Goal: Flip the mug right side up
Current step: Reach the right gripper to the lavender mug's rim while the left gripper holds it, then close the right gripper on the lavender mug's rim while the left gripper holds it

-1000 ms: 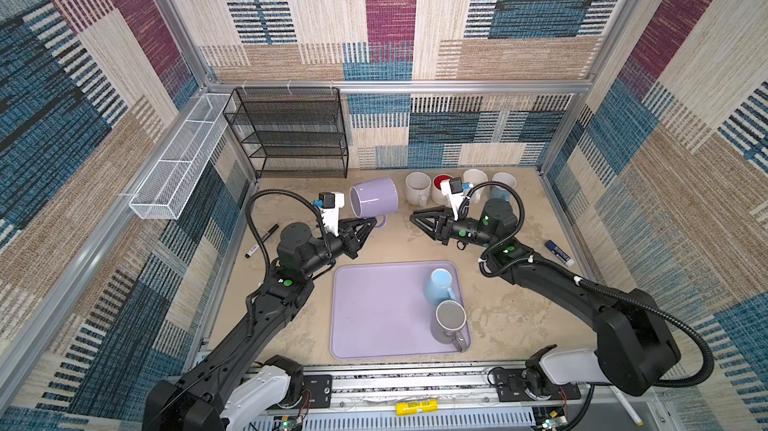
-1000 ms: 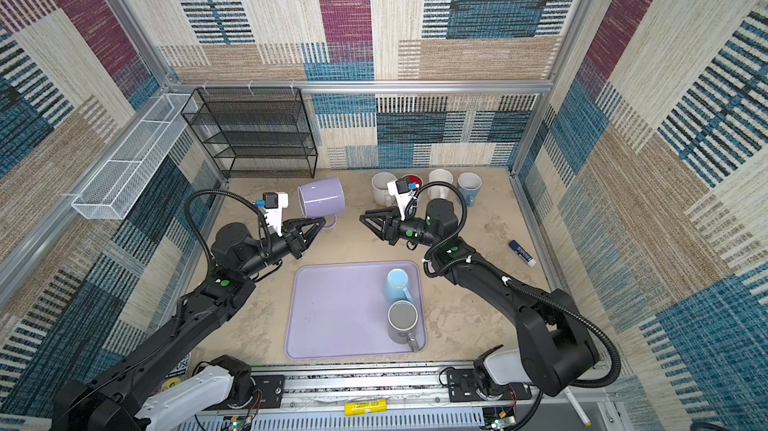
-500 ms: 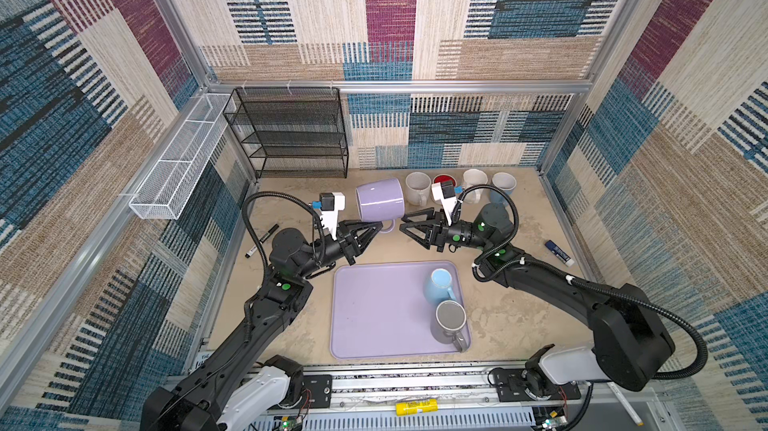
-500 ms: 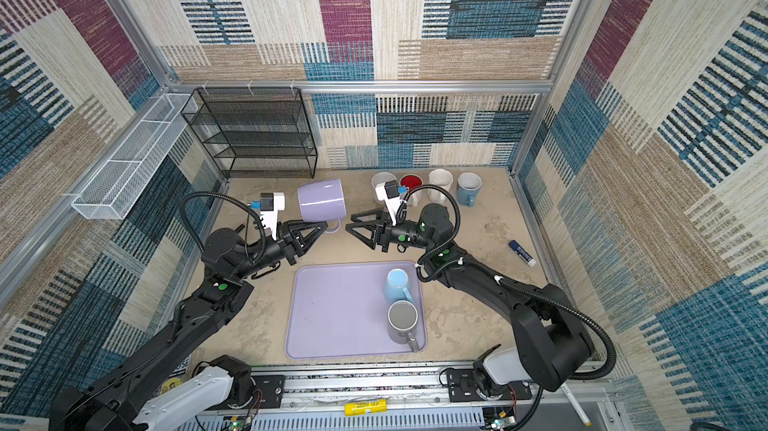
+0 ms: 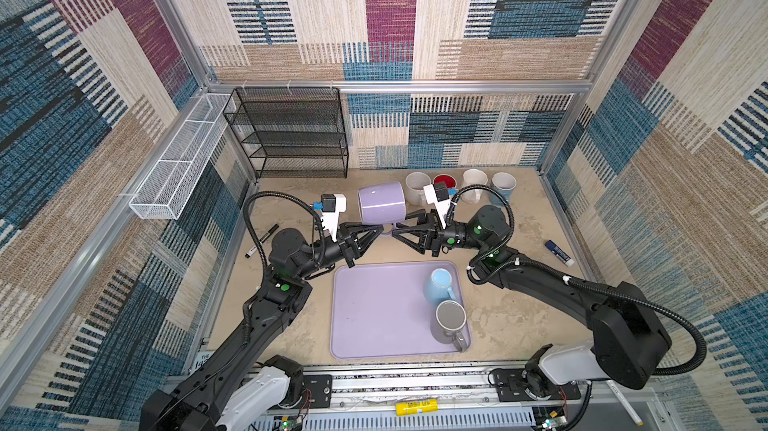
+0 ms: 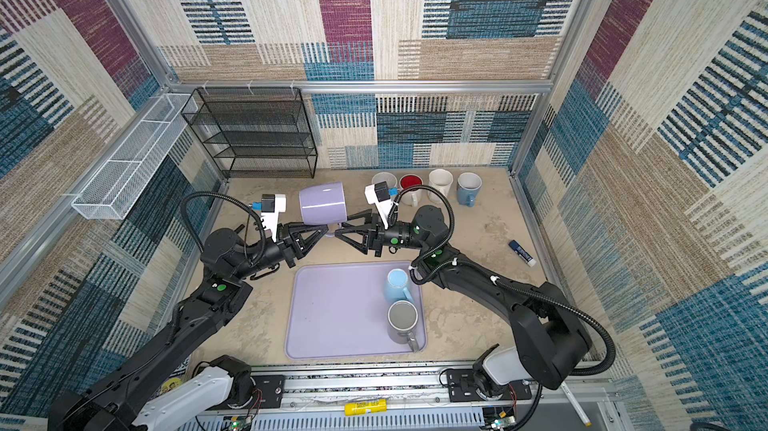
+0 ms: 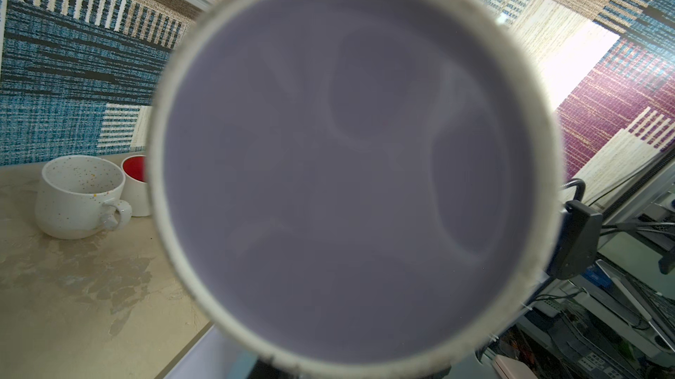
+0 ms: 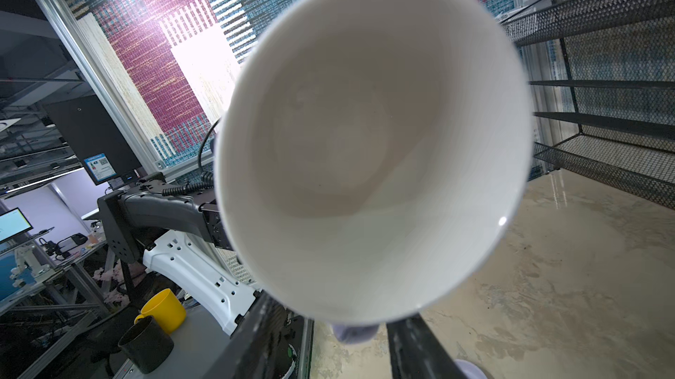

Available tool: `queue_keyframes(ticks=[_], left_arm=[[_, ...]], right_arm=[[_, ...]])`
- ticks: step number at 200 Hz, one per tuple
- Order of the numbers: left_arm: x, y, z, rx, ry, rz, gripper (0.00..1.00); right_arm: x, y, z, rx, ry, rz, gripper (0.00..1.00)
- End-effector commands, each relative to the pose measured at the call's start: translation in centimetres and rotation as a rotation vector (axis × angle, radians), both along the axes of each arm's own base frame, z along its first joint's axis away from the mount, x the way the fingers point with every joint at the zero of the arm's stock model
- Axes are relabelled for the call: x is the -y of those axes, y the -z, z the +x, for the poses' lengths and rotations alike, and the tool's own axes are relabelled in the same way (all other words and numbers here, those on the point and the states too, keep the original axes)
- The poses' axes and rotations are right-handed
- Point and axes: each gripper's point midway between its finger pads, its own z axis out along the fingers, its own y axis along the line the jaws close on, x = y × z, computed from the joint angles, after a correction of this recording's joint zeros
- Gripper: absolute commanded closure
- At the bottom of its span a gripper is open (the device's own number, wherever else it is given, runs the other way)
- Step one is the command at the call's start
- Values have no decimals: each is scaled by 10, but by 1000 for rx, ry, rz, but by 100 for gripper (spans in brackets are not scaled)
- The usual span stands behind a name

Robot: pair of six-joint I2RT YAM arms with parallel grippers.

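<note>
The lavender mug (image 5: 381,204) hangs sideways just behind the purple tray (image 5: 374,325). The left hand (image 5: 376,233) is clenched on its handle (image 8: 354,333), and the right hand (image 5: 397,233) is spread around it. The mug is likely glazed ceramic: stiff, slick and breakable, so it is best gripped by the handle.

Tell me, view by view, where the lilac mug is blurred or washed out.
Left wrist: the base of the lilac mug fills the frame, soft, while the speckled mug behind is sharp. Right wrist: its white inside is blurred; a wall patch is blown out. In both top views: mug sharp, light even.
</note>
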Motion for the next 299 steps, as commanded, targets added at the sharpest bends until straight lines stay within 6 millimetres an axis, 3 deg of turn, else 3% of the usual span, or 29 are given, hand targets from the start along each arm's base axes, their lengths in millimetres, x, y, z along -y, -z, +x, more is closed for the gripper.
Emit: queue_keyframes(ticks=[1,72,190,261,299], left_arm=[[1,-24,-10,110,33,-42,100],[5,-26,-17,129,78,-48,100],[9,-24,-20,131,115,-34,100],[10,-20,-21,126,117,-20,100],[9,-19,-21,124,116,-19,100]], right_arm=[[-1,-15,-6,36,-22,47,56],[-5,-20,-7,24,-42,74,70],[-8,-25,-7,22,-53,80,77],[-8,-25,-8,12,-59,77,94],[-9,-22,-6,-2,-53,74,97]])
